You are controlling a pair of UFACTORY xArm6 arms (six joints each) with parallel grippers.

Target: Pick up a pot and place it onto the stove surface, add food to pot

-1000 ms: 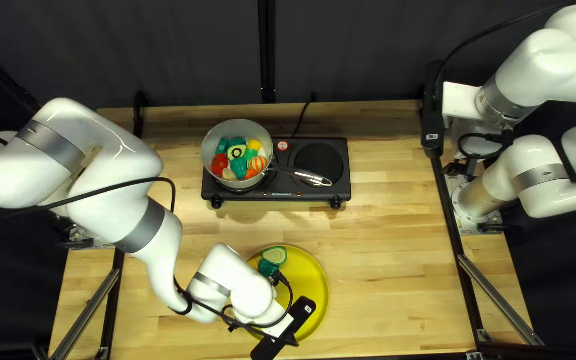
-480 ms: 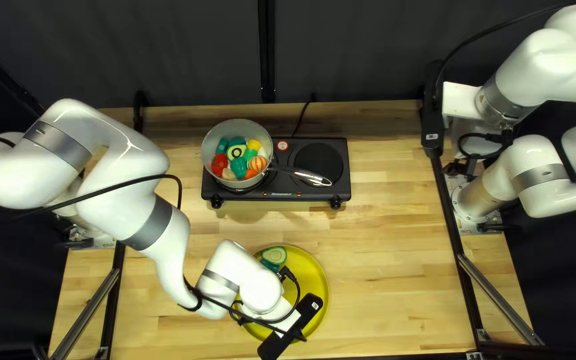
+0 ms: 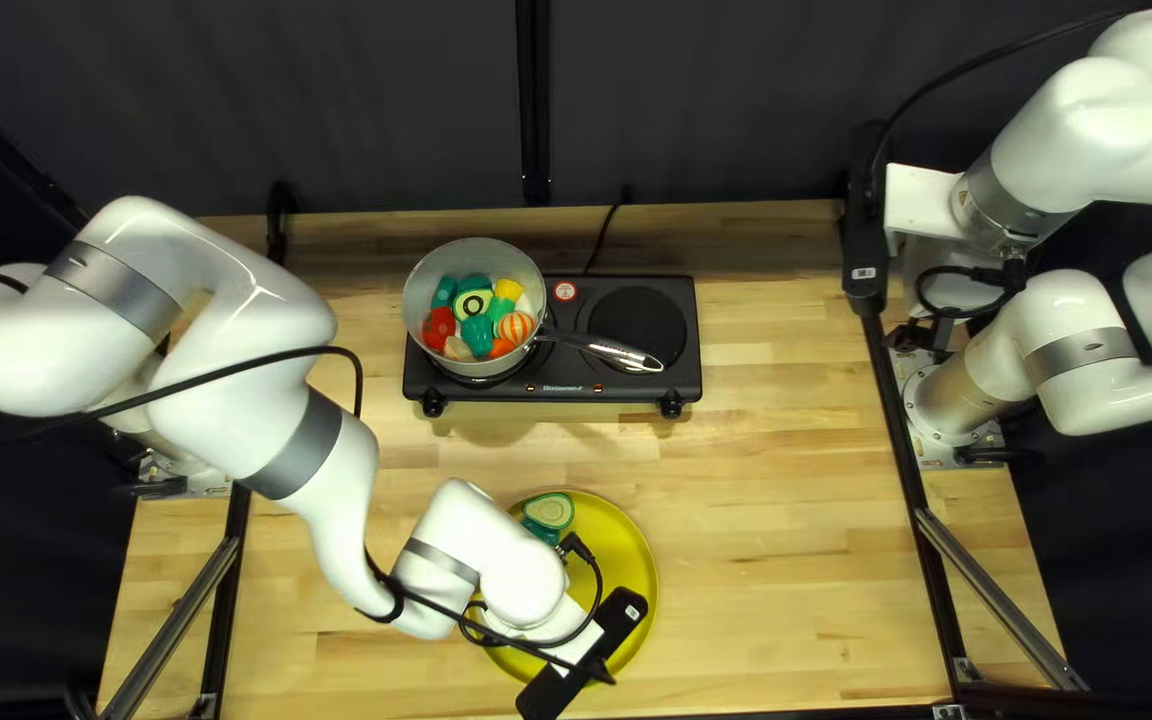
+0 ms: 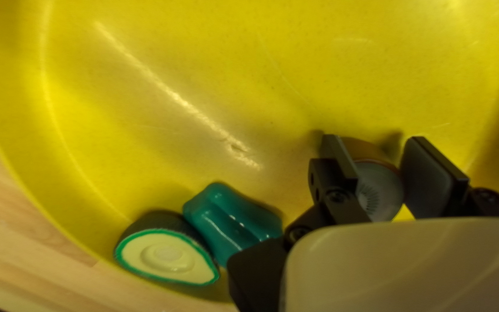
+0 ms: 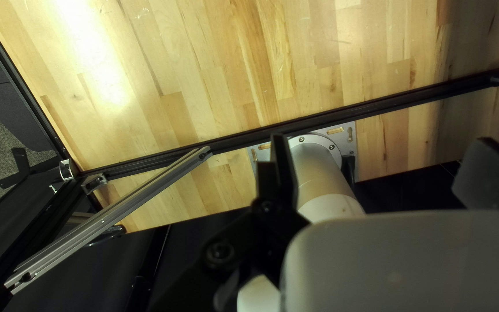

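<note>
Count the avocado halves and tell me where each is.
2: a dark-centred avocado half in the pot, and a pale-centred avocado half in the yellow plate. More may be hidden in the pot.

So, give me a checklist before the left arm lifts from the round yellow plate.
1. Left gripper shut on the rounded, grey-ended piece: ok.
2. Grip firm enough to lift: cannot tell.
3. Round grey pot with metal handle on the black two-burner stove: ok.
4. Right gripper away from the pot: ok.
5. Plate emptied: not ok; green-rimmed avocado half and glossy teal piece lie there.
</note>
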